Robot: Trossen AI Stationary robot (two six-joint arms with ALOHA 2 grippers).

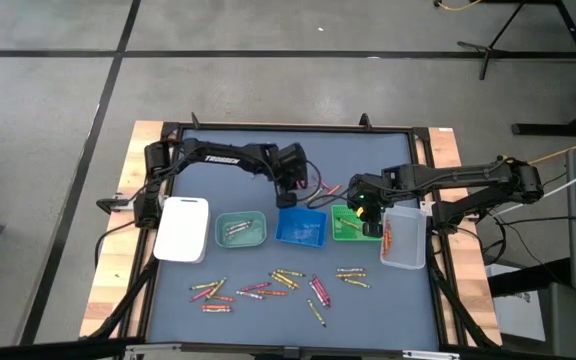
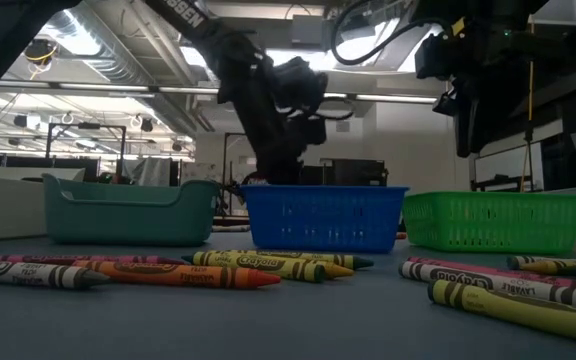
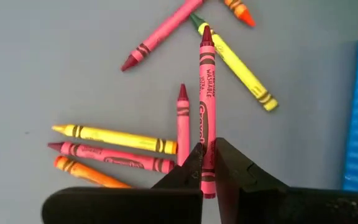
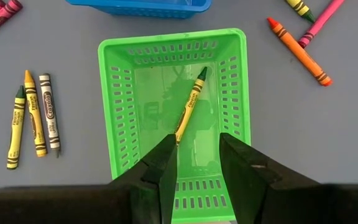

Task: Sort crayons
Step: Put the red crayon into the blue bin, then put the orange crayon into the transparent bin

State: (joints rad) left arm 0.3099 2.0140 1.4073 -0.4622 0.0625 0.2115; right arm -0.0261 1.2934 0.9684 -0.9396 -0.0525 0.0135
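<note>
leftmost on the dark grey table top (image 1: 168,310) sits a white rectangular plastic tray (image 1: 182,229), then a teal plastic tray (image 1: 241,229) with a few sticks in it, a blue mesh plastic basket (image 1: 302,227), a bright green mesh plastic basket (image 1: 348,224) and a clear plastic tray (image 1: 404,238), all in one row. nearer the table's front edge, the loose paper-wrapped crayons (image 1: 283,285) lie scattered in small clusters of red, orange, yellow, pink and green. over the far rim of the blue basket hangs the left gripper (image 1: 290,190), its two dark fingers (image 3: 185,176) pressed together on a dark pink paper-wrapped crayon (image 3: 207,106) that stands out lengthwise between them (its wrist view looks past it at several loose ones on the table). to the right, the right gripper (image 1: 368,205) hovers above the green basket, its fingers (image 4: 160,168) apart with nothing between them. directly under that gap, a single yellow-wrapped crayon with a green tip (image 4: 189,106) lies slantwise on the floor of the green basket, apart from the fingers. in the low view more crayons lie flat in front of the teal, blue and green containers.
</note>
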